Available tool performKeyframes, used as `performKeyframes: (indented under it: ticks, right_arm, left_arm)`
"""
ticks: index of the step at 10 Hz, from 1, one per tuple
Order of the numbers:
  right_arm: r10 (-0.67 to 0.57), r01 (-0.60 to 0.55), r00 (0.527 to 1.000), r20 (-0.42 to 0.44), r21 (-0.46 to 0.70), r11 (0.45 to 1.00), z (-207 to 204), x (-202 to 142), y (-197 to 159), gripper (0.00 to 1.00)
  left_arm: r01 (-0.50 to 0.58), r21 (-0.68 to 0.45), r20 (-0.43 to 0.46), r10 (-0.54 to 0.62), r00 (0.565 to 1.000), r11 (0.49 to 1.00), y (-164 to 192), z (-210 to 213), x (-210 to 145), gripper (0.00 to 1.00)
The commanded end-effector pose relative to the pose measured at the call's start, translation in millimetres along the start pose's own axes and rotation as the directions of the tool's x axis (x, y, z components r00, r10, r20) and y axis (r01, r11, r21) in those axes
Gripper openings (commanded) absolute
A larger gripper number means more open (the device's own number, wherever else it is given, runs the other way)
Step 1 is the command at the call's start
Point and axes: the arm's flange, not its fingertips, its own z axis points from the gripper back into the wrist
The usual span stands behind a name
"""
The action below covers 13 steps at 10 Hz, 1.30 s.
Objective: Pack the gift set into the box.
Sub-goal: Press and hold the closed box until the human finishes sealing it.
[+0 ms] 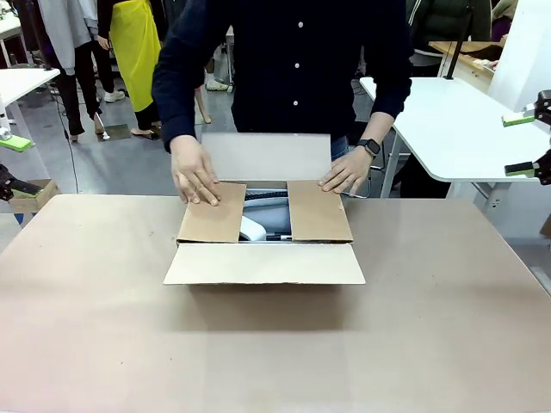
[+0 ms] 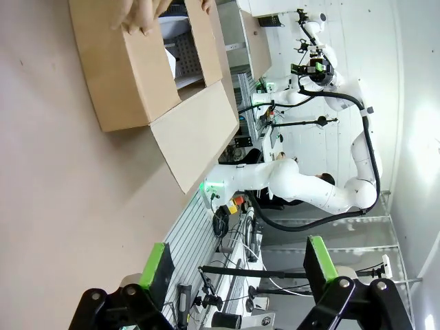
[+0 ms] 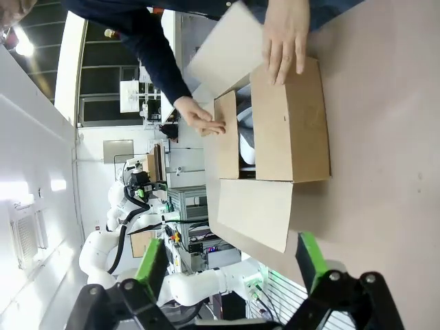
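Observation:
The brown cardboard box (image 1: 263, 262) sits mid-table in front of a person. The person's hands (image 1: 195, 176) (image 1: 346, 175) press its two side flaps down flat. Its far flap stands up and its near flap lies folded outward. Through the gap between the side flaps I see part of the gift set (image 1: 263, 219), white and grey; the perforated basket (image 2: 184, 56) also shows inside the box (image 2: 127, 75). My left gripper (image 1: 13, 165) (image 2: 237, 265) hangs open at the far left, well away from the box. My right gripper (image 1: 521, 144) (image 3: 230, 265) is open at the far right, away from the box (image 3: 289, 124).
The tan table (image 1: 258, 353) is bare around the box. A white table (image 1: 448, 129) stands behind on the right. A small cardboard box (image 1: 36, 194) sits off the far left corner. Clothed mannequins stand farther back at left.

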Motion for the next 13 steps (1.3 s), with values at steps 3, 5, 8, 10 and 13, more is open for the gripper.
performKeyframes:
  ticks: [3, 5, 8, 10, 13]
  right_arm:
    - [-0.002, 0.002, 1.0, -0.004, 0.002, 1.0, 0.0, -2.1, 1.1, 1.0]
    - [-0.002, 0.002, 1.0, -0.004, 0.002, 1.0, 0.0, -2.1, 1.1, 1.0]
    - [-0.002, 0.002, 1.0, -0.004, 0.002, 1.0, 0.0, -2.1, 1.1, 1.0]
    - [-0.002, 0.002, 1.0, -0.004, 0.002, 1.0, 0.0, -2.1, 1.1, 1.0]
    - [-0.002, 0.002, 1.0, -0.004, 0.002, 1.0, 0.0, -2.1, 1.1, 1.0]
  left_arm:
    - [0.009, 0.006, 0.0, -0.009, 1.0, 1.0, -0.4, 0.2, -2.7, 1.0]
    - [0.009, 0.006, 0.0, -0.009, 1.0, 1.0, -0.4, 0.2, -2.7, 1.0]
    - [0.009, 0.006, 0.0, -0.009, 1.0, 1.0, -0.4, 0.2, -2.7, 1.0]
    - [0.009, 0.006, 0.0, -0.009, 1.0, 1.0, -0.4, 0.2, -2.7, 1.0]
    - [0.009, 0.006, 0.0, -0.009, 1.0, 1.0, -0.4, 0.2, -2.7, 1.0]
